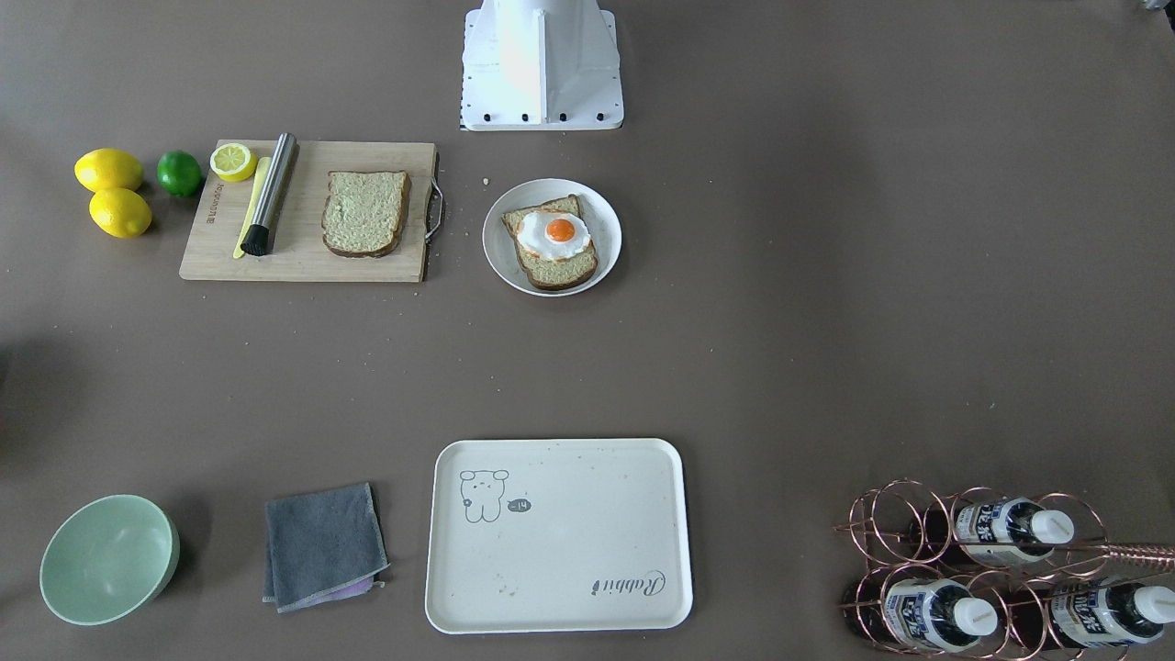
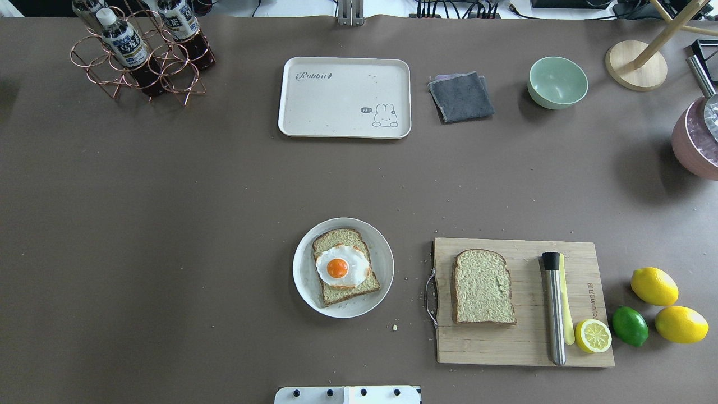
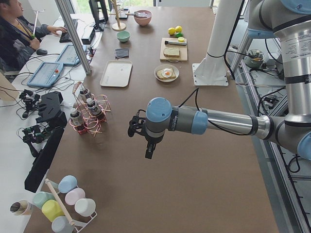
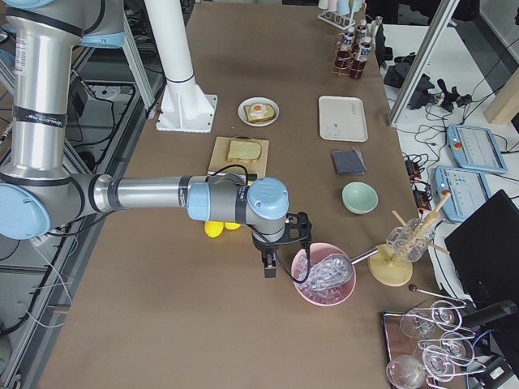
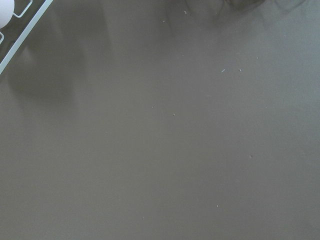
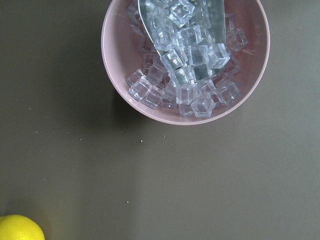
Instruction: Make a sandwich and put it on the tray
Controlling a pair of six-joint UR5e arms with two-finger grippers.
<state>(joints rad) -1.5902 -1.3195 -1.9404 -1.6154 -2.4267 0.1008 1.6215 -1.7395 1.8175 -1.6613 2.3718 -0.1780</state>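
Note:
One bread slice [image 2: 346, 283] lies on a white plate [image 2: 303, 275] near the robot's base, with a fried egg [image 2: 341, 267] on top. The second bread slice [image 2: 483, 287] lies on the wooden cutting board [image 2: 521, 348] to the right. The cream tray [image 2: 344, 96] sits bare at the table's far side. My left gripper [image 3: 149, 150] hangs above bare table far off to the left, and I cannot tell if it is open. My right gripper [image 4: 270, 267] hangs beside a pink ice bowl [image 4: 324, 279] far to the right, and I cannot tell its state.
A copper bottle rack [image 2: 140, 56] stands far left. A grey cloth [image 2: 461, 96] and a green bowl [image 2: 557, 82] sit right of the tray. Two lemons [image 2: 654, 286], a lime [image 2: 629, 325], a lemon half [image 2: 593, 335] and a metal muddler [image 2: 554, 307] are on or by the board.

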